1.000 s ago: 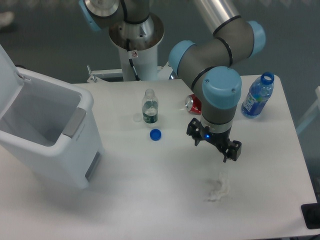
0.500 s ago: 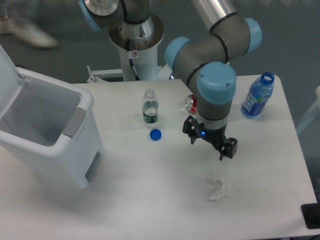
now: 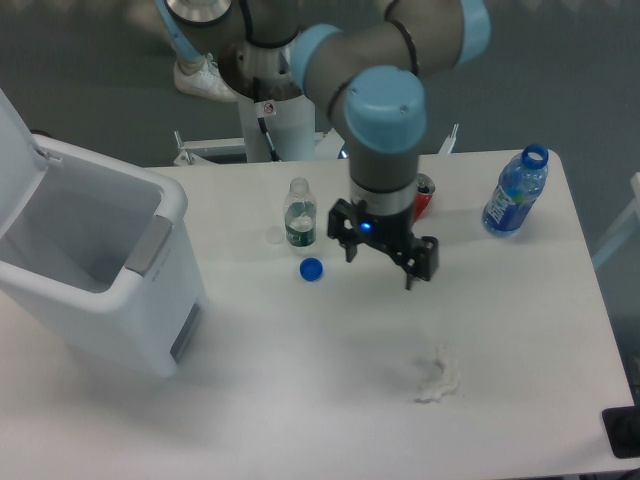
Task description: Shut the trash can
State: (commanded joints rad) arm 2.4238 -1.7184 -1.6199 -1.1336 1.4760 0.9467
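The trash can (image 3: 95, 290) is a large white boxy bin at the table's left side. Its flat white lid (image 3: 17, 130) stands swung up at the far left, so the inside is exposed. A grey latch panel (image 3: 150, 245) sits on its near rim. My gripper (image 3: 381, 256) hangs over the middle of the table, well to the right of the bin and apart from it. Its fingers point down and are spread, with nothing between them.
A small clear bottle (image 3: 299, 213) stands left of the gripper, with a blue cap (image 3: 311, 268) lying in front of it. A red can (image 3: 424, 196) is partly hidden behind the arm. A blue bottle (image 3: 516, 190) stands far right. Crumpled white paper (image 3: 436, 378) lies near the front.
The arm has moved a little left and back, carrying the gripper somewhat nearer the blue cap. The bin and its lid have not moved.
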